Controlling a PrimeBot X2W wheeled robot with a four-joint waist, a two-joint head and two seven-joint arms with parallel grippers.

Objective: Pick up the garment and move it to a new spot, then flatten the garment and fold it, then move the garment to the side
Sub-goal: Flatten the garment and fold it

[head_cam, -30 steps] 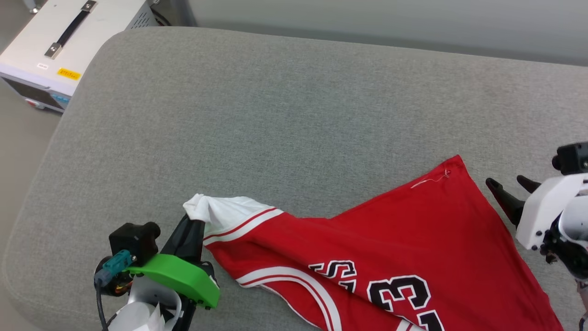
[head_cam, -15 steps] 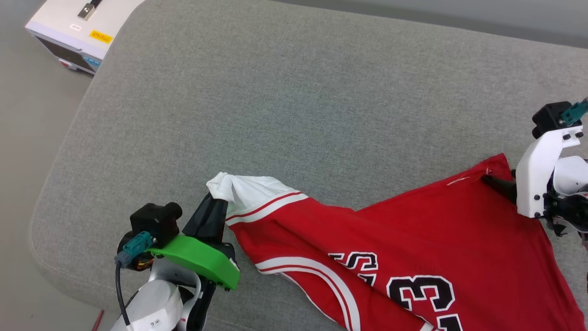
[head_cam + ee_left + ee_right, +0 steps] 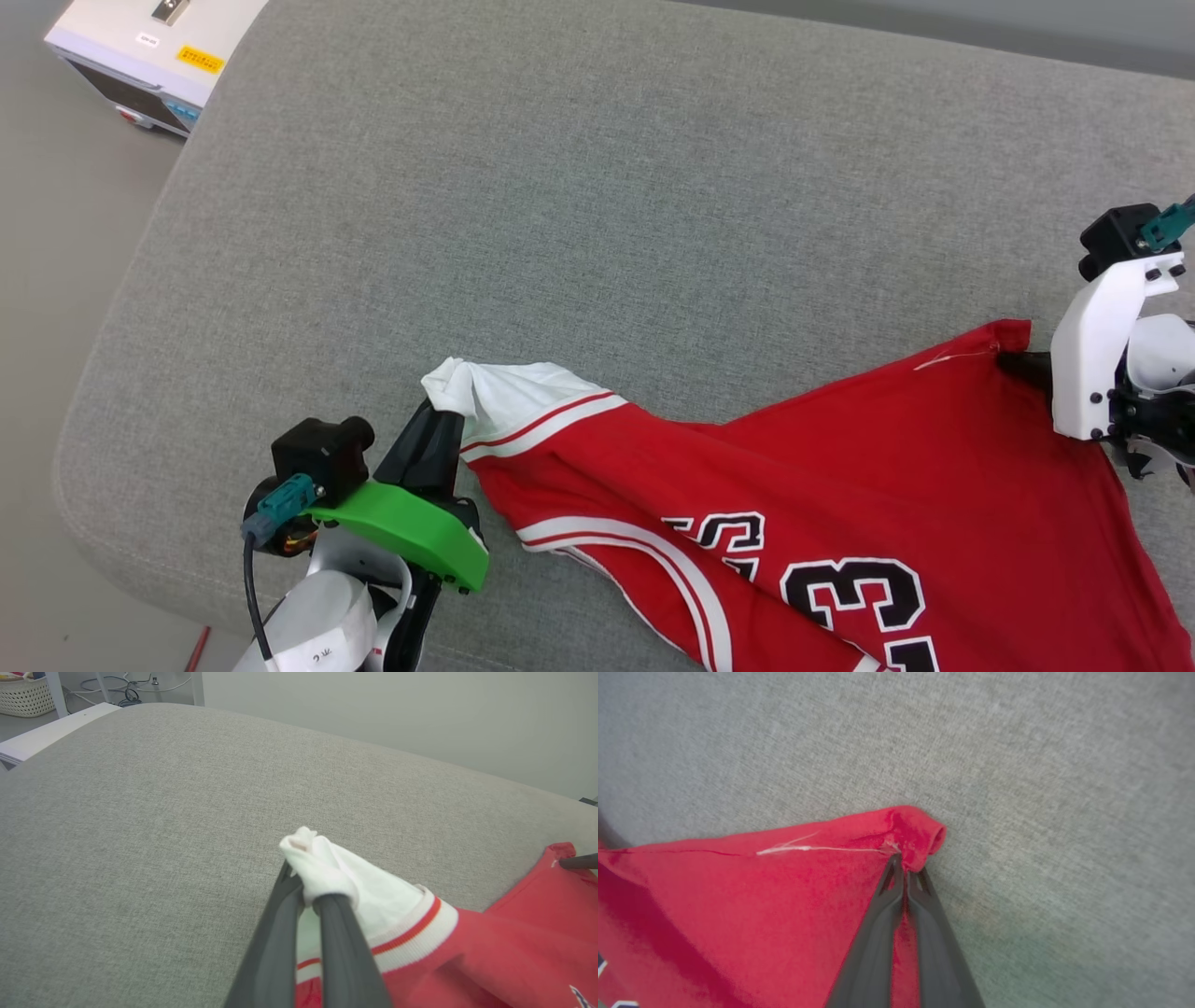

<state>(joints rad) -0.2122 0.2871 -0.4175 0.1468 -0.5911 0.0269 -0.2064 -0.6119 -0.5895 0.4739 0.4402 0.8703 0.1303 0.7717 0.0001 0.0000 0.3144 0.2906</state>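
Observation:
The red garment with black "23" lies stretched across the near part of the grey cushion. My left gripper is shut on its bunched white sleeve, and the left wrist view shows the sleeve pinched between the dark fingers. At the right, my right gripper is shut on the garment's red hem corner; the right wrist view shows the closed fingertips pinching the cloth beside a white loose thread.
A white metal case stands on the floor beyond the cushion's far left corner. The cushion's left edge drops to the floor. A white basket and cables sit in the left wrist view's far corner.
My right gripper came in from beside the garment, closed on the red hem corner and now holds it. The camera shifted; the left gripper keeps its hold on the white sleeve.

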